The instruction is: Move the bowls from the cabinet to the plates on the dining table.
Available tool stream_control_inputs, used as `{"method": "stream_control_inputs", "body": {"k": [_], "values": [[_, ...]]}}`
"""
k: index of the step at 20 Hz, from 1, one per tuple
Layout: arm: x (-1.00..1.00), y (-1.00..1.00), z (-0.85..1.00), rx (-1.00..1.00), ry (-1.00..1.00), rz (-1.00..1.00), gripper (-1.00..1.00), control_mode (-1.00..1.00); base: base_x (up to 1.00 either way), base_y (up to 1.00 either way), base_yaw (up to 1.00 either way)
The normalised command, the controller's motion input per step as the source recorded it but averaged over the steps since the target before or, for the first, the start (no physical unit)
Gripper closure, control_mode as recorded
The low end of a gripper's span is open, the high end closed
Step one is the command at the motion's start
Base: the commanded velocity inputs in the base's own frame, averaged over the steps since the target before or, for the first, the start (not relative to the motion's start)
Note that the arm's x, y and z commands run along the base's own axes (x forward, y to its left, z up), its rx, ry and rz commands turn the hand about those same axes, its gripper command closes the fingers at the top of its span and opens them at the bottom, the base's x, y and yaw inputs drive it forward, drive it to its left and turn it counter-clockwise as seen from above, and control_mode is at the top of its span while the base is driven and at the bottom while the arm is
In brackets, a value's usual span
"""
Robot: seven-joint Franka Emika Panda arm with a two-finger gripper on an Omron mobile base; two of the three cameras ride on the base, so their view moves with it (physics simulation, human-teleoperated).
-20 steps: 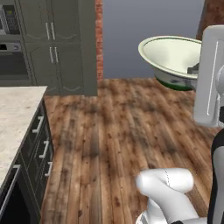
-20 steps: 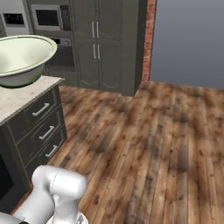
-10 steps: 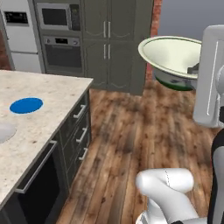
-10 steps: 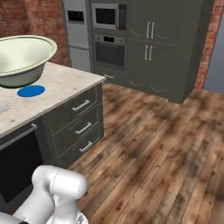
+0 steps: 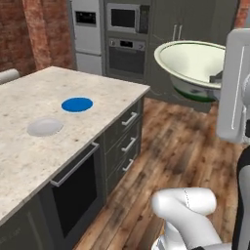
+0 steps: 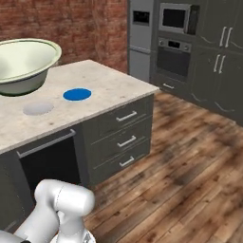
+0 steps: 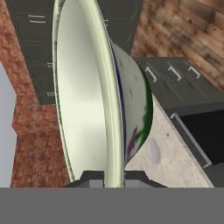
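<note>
My gripper (image 7: 108,178) is shut on the rim of the wide cream-white bowl (image 5: 195,63) with the dark green foot, holding it in the air. In the right base view the bowl (image 6: 23,61) hangs at the upper left, in front of the far left part of the dining table (image 6: 114,85). In the hand view the bowl (image 7: 83,100) stands on edge right in front of the fingers. On the beige speckled dining table (image 5: 29,161) lie the two plates: the blue plate (image 5: 77,104) (image 6: 77,94) and the pale grey plate (image 5: 45,127) (image 6: 38,108) (image 7: 153,151). The cabinet is out of view.
Dark drawer fronts (image 6: 123,137) and an oven door (image 5: 73,190) line the island's side. Behind it stand a built-in oven and microwave (image 5: 126,34), a silver fridge (image 5: 88,34) and tall dark cupboard doors (image 6: 220,47). Brick wall (image 6: 61,23) at the back; wooden floor (image 6: 190,166) to the right.
The whole picture has swung as the base moved: the island with both plates has come fully into view. The bowl stays in the shut gripper.
</note>
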Motion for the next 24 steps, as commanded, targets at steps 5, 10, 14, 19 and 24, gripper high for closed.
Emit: {"method": "stream_control_inputs", "body": {"k": [5,10,14,19,24], "values": [[0.0,0.0,0.0,0.0,0.0,0.0,1.0,1.0,0.52,-0.09,0.41],[0.0,0.0,0.0,0.0,0.0,0.0,1.0,1.0,0.79,-0.2,0.31],[0.0,0.0,0.0,0.0,0.0,0.0,1.0,1.0,0.95,-0.23,0.24],[0.0,0.0,0.0,0.0,0.0,0.0,1.0,1.0,0.63,-0.45,0.23],[0.0,0.0,0.0,0.0,0.0,0.0,1.0,1.0,0.84,-0.26,0.24]]}}
